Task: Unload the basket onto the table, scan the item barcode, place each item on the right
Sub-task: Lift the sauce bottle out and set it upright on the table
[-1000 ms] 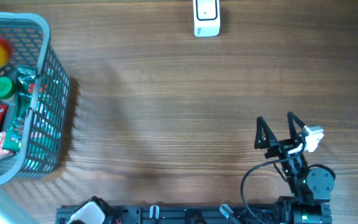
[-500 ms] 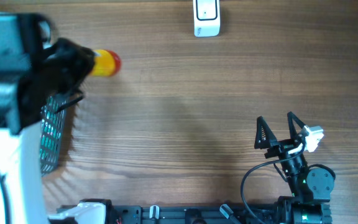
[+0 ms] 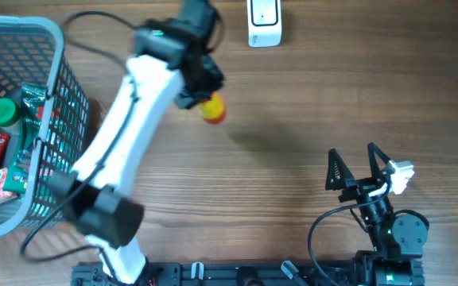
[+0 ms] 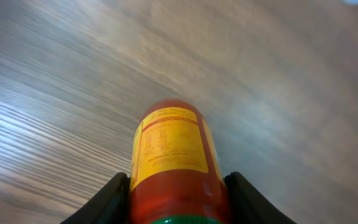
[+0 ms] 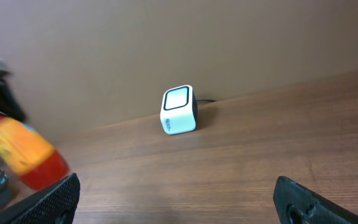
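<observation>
A red bottle (image 3: 215, 110) with a yellow label and a green cap hangs above the table, a short way in front and to the left of the white scanner (image 3: 264, 22). My left gripper (image 3: 203, 95) is shut on it. In the left wrist view the bottle (image 4: 174, 155) fills the gap between the black fingers (image 4: 109, 202), label side up. My right gripper (image 3: 359, 165) stands open near the front right, holding nothing. The right wrist view shows the scanner (image 5: 179, 110) at the far edge and the bottle (image 5: 25, 152) at the left, blurred. I see no barcode.
A grey wire basket (image 3: 57, 35) stands at the left edge with a green-capped bottle (image 3: 2, 112) and several packets inside. My white left arm (image 3: 126, 143) stretches diagonally from the front left across the table. A cable runs behind the scanner.
The left arm has lifted the bottle out of the basket and swung it right, to the middle of the table near the scanner. The right arm has not moved.
</observation>
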`<state>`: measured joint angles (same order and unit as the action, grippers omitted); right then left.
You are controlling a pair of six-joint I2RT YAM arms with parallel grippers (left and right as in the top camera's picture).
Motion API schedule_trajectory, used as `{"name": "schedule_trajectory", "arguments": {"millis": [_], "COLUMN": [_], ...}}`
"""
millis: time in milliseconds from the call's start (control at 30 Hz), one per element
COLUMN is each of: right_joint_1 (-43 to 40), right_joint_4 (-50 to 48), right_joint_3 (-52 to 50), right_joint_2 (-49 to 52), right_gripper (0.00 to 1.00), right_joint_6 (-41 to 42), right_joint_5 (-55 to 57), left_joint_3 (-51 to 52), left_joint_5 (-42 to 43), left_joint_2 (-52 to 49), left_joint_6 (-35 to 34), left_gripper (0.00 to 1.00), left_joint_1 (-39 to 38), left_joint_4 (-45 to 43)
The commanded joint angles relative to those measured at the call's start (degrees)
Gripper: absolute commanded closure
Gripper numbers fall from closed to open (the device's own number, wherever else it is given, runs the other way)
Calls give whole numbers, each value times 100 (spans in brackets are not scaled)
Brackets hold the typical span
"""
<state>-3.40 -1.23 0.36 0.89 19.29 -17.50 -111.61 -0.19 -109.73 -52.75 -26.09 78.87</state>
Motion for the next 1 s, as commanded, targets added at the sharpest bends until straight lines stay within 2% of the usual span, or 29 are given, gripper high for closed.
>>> {"name": "schedule_trajectory", "arguments": {"millis": [0, 167, 400, 600, 733, 967], "right_joint_1": [28, 28, 28, 28, 28, 28], "right_joint_4": [-13, -13, -13, -13, -15, -13], "right_joint_3": [-7, -7, -7, -7, -7, -7], "right_joint_2": [-46, -46, -46, -46, -46, -46], "right_gripper": [0, 0, 0, 0, 0, 0], "right_joint_6": [35, 37, 37, 39, 35, 37], "right_joint_5": [83, 83, 83, 83, 83, 83], "left_joint_3": [-74, -74, 52, 197, 197, 341], "left_joint_5": [-127, -284, -1491, -1445, -1075, -970], "left_joint_2": [-514, -817, -828, -828, -831, -831], "left_joint_6": [-190, -197, -216, -551, -791, -887], "left_gripper": [66, 65, 58, 58, 59, 55], "left_joint_1": [-369, -629, -973, -1019, -1019, -1012], "left_joint_4": [24, 15, -256, -459, -586, -986]}}
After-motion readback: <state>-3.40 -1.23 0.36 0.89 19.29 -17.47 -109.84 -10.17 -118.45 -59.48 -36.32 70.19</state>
